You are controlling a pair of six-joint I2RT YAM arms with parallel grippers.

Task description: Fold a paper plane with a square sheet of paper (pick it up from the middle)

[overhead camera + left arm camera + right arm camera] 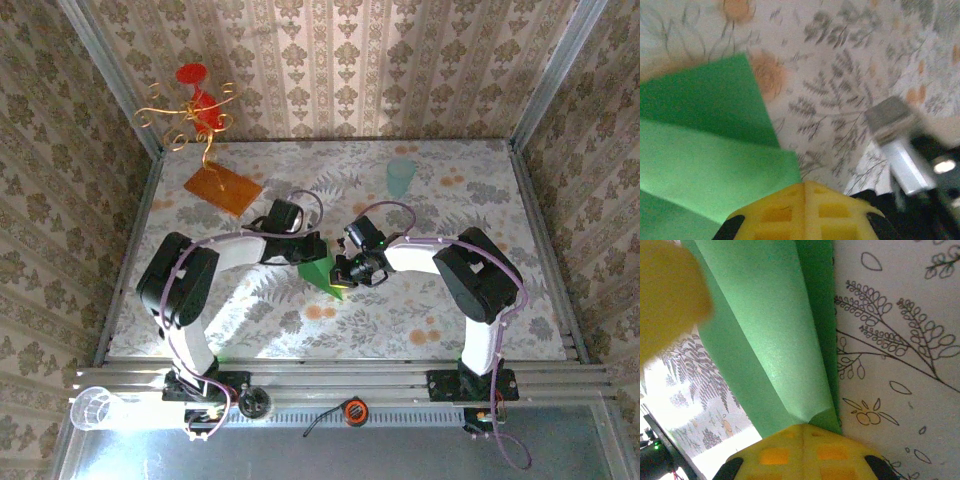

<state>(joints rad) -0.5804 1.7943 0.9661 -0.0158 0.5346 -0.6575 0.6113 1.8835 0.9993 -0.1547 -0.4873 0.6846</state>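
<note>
I am working inside a lab test cell dressed up as a home: aluminium rails (350,375) are framing wallpapered walls (350,60) and a floral-print table (450,315).

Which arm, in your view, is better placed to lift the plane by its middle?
Probably right: the crease of the paper plane runs into the right gripper; the left gripper moves over the paper, closed.

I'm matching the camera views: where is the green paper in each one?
Top: paper near picture centre.
Left wrist: paper in the left half, meeting the left finger at the bottom.
Right wrist: paper runs from the top edge down to the right finger.
Shared landmark: floral tablecloth.
</note>
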